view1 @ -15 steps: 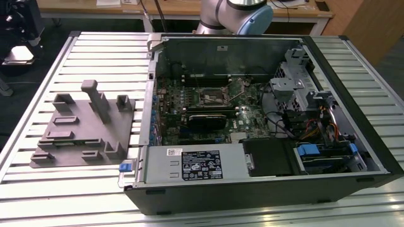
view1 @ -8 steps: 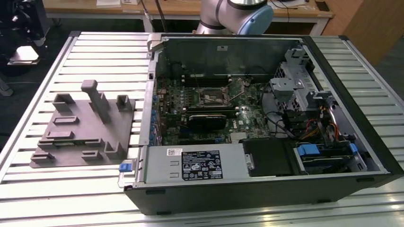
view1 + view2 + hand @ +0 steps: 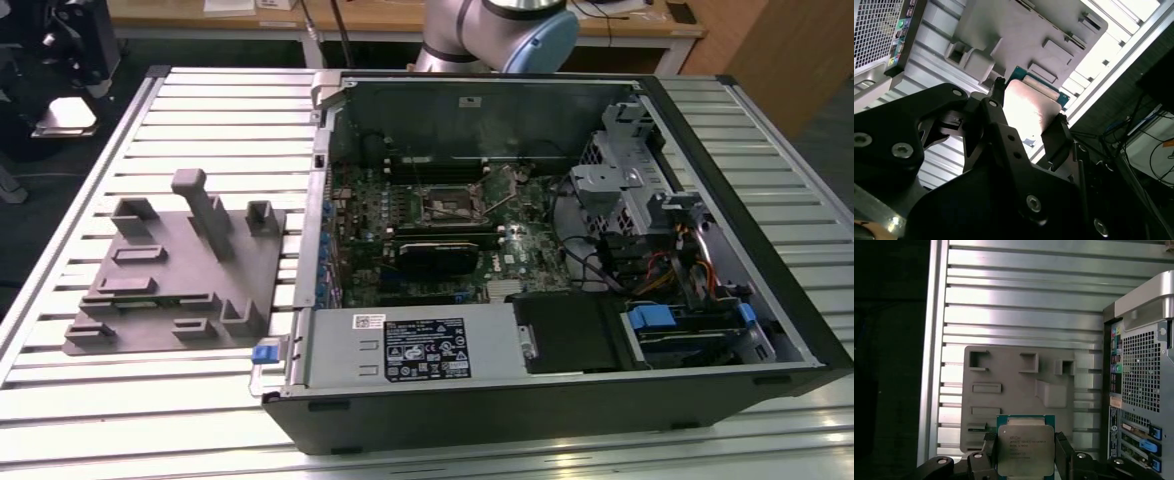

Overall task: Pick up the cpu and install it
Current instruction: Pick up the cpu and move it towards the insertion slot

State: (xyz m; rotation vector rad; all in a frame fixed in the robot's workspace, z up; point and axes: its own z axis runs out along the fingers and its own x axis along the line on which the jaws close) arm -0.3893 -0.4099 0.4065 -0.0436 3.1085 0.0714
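Observation:
The cpu (image 3: 1025, 449) is a flat square chip with a silvery top and a green rim. My gripper (image 3: 1025, 460) is shut on it, one dark finger on each side edge. In the second wrist view the cpu (image 3: 1030, 106) appears tilted and brightly lit between the black fingers (image 3: 997, 117) of the gripper (image 3: 1026, 125). It hangs high above the grey fixture plate (image 3: 1019, 385), beside the rear of the computer case (image 3: 1141, 390). In the exterior view the open case shows the motherboard with its square socket (image 3: 447, 205) near the middle, and the arm (image 3: 501, 30) rises at the far edge.
The grey fixture plate (image 3: 180, 270) with raised blocks lies on the slatted metal table (image 3: 200, 120), on the exterior view's left of the case. Inside the case are a silver power-supply box (image 3: 407, 348), a black heatsink block (image 3: 434, 255) and drive cages with cables (image 3: 654, 240).

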